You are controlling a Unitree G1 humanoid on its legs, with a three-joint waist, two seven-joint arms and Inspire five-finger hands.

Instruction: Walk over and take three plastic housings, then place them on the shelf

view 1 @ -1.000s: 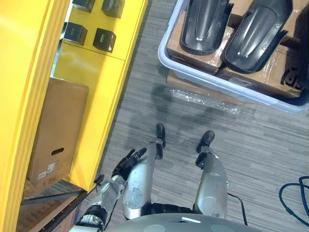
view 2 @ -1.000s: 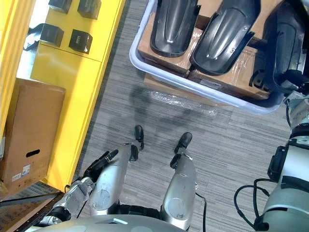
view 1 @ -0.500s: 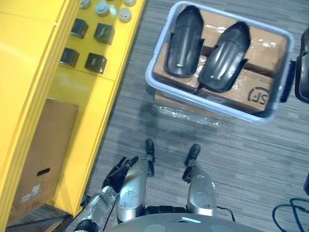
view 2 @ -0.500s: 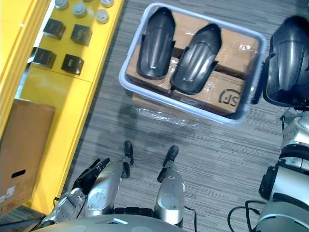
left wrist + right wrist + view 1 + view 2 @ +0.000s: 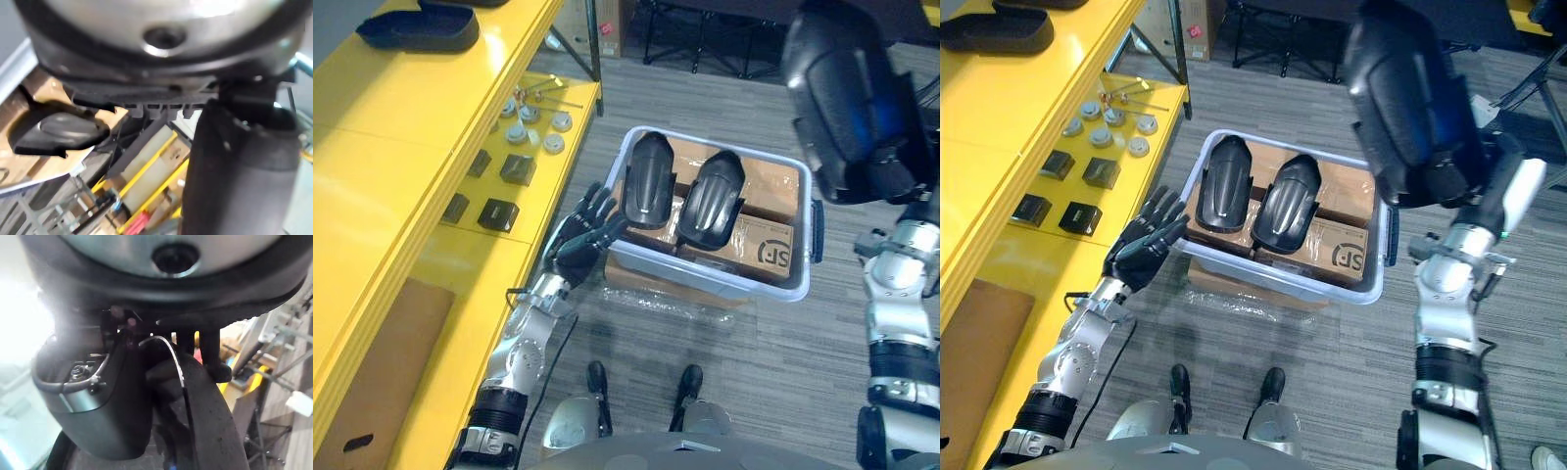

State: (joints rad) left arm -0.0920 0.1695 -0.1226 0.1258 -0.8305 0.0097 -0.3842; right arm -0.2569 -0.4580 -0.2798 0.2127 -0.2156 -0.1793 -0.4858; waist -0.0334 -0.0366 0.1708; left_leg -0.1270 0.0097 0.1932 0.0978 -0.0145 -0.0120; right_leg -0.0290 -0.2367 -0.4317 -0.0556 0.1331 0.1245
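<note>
High on our right side, we are carrying one large dark plastic housing [image 5: 1410, 98] in the air with the right hand [image 5: 1477, 174]. In the right wrist view the housing's rim is running between the thumb and the fingers [image 5: 211, 350], so we are reading these fingers as closed on its lower end.

Below and to the left of those fingers, two more housings [image 5: 648, 191] [image 5: 710, 201] are lying side by side, hollow side down, on cardboard boxes [image 5: 769, 245] inside a pale blue bin [image 5: 705, 281] on the floor.

We are reaching the left hand [image 5: 579, 240] toward the bin's left wall. Its fingers [image 5: 602, 201] are spreading straight and wide, holding nothing, with the tips just beside the rim and near the closer housing; we cannot tell whether they are touching the rim.

Left of these open fingers, the yellow shelf [image 5: 401, 147] is running along the floor. Small black blocks [image 5: 519, 168] and round metal parts [image 5: 524, 127] are sitting on its lower level, near the fingers. Well beyond them, on the top level, a dark shell [image 5: 416, 27] is lying flat. A brown carton [image 5: 372, 382] is resting low in the shelf, behind the left arm.
</note>
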